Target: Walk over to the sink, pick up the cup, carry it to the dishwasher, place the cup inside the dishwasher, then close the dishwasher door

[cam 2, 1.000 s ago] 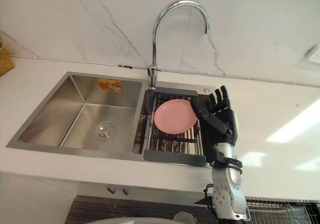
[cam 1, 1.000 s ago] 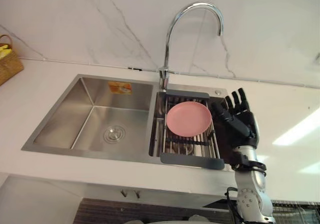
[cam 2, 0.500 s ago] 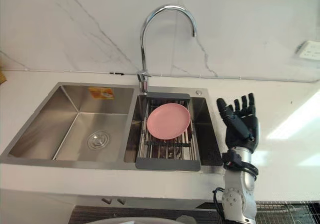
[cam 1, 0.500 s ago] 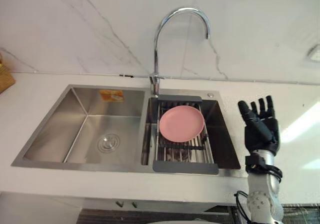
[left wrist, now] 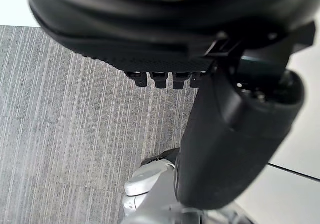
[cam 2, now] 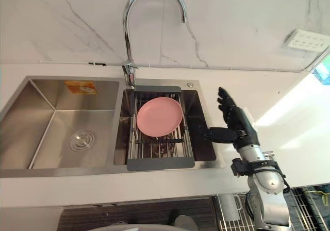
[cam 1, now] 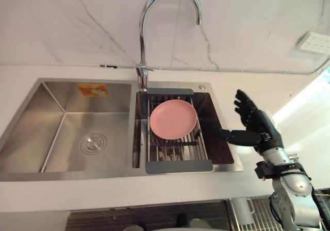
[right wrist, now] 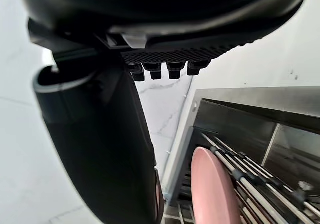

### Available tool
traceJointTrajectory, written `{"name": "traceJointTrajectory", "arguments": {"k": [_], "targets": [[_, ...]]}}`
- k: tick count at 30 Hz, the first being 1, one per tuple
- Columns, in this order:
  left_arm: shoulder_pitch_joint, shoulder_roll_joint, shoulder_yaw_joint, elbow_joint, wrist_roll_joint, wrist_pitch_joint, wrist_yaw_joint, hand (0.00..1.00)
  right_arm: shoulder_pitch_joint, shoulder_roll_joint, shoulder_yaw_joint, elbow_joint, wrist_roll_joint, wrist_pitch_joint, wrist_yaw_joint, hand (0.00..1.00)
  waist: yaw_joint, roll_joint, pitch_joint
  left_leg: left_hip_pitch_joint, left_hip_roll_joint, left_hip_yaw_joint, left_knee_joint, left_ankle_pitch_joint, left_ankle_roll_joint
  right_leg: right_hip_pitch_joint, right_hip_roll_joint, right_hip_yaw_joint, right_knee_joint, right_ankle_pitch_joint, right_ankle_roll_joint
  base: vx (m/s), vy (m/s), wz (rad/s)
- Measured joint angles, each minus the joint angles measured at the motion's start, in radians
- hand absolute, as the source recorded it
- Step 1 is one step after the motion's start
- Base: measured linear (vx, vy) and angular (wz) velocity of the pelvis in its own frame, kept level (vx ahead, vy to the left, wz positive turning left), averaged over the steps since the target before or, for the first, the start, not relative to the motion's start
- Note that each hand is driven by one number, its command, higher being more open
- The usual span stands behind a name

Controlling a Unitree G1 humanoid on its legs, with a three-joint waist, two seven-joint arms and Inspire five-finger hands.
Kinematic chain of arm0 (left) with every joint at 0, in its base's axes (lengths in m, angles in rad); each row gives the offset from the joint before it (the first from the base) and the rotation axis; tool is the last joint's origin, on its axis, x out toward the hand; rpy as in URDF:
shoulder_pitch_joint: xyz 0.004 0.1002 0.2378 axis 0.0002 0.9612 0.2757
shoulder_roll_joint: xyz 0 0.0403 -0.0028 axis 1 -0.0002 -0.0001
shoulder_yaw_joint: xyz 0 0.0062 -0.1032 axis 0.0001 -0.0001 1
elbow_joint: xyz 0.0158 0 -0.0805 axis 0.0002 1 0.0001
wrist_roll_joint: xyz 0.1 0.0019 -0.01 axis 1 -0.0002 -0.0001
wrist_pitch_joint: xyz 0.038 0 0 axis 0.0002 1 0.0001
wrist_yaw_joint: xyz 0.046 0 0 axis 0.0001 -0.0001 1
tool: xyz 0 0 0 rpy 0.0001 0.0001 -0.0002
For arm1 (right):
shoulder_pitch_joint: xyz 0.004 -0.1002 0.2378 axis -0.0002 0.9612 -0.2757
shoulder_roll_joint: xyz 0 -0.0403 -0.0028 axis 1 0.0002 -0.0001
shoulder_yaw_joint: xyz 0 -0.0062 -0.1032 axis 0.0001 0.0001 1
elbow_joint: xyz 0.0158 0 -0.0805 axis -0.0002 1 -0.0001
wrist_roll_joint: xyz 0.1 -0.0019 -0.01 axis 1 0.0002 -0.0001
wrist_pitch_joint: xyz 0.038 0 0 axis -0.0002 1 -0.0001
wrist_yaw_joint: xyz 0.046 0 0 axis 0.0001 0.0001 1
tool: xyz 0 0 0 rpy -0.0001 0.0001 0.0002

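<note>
My right hand (cam 1: 255,125) hangs open over the counter at the sink's right rim, fingers spread upward and thumb stretched toward the right basin; it holds nothing. A pink plate (cam 1: 173,119) lies on a dark drain rack (cam 1: 178,166) across that basin, and the right wrist view shows the plate (right wrist: 212,184) past my thumb. Below the counter edge a white cup-like thing (cam 1: 241,210) stands in a wire rack (cam 2: 304,210). My left hand (left wrist: 225,144) is down over grey striped floor, fingers straight and empty.
The steel double sink (cam 1: 103,173) is set in a white counter, with a tall curved faucet (cam 1: 142,35) behind the divider. The left basin (cam 1: 87,138) holds only its drain. A wall socket (cam 1: 311,40) sits at the back right.
The camera has shifted right and closer to the sink. My right hand has left the rack's right edge for the sink's right rim and turned sideways, thumb toward the basin.
</note>
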Motion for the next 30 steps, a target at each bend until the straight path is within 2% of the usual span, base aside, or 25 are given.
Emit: {"name": "traceJointTrajectory", "arguments": {"k": [6, 11, 19, 26, 30], "targets": [[-0.004, -0.010, 0.000, -0.030, 0.000, 0.000, -0.001, 1.00, 0.000, -0.002, 0.081, 0.002, -0.141, 0.014, -0.005, 1.00, 0.004, 0.000, 0.001, -0.003, 0.008, -0.023, 0.031, -0.019, 0.001, 0.029, 0.000, -0.021, -0.009, 0.001, 0.002, -0.02, -0.008, 0.10], [-0.011, -0.018, 0.002, -0.039, -0.001, -0.009, -0.001, 1.00, -0.003, -0.002, 0.126, 0.015, -0.231, 0.014, -0.024, 1.00, 0.025, 0.001, 0.002, 0.004, 0.010, -0.036, 0.031, -0.021, -0.004, 0.048, 0.002, -0.035, -0.015, 0.001, 0.002, -0.02, -0.021, 0.08], [0.009, -0.026, 0.009, -0.044, -0.010, -0.025, 0.001, 1.00, -0.005, -0.002, 0.155, 0.019, -0.449, 0.013, -0.031, 1.00, 0.029, 0.001, 0.002, 0.031, 0.003, -0.047, 0.008, -0.011, -0.006, 0.080, 0.005, -0.050, -0.038, 0.001, 0.002, -0.01, -0.014, 0.04], [0.022, -0.035, 0.011, -0.071, -0.025, -0.025, 0.004, 1.00, -0.010, -0.002, 0.191, 0.022, -0.567, 0.013, -0.031, 1.00, 0.051, 0.001, -0.002, 0.057, -0.009, -0.060, -0.028, 0.004, -0.009, 0.110, 0.005, -0.068, -0.066, 0.003, 0.003, 0.00, -0.002, 0.07], [0.030, -0.039, 0.019, -0.079, -0.024, -0.023, 0.004, 1.00, -0.022, -0.002, 0.206, 0.023, -0.616, 0.001, -0.035, 1.00, 0.051, 0.000, -0.007, 0.060, -0.013, -0.060, -0.038, 0.008, -0.010, 0.112, 0.005, -0.068, -0.071, 0.006, 0.004, 0.00, 0.003, 0.01]]}}
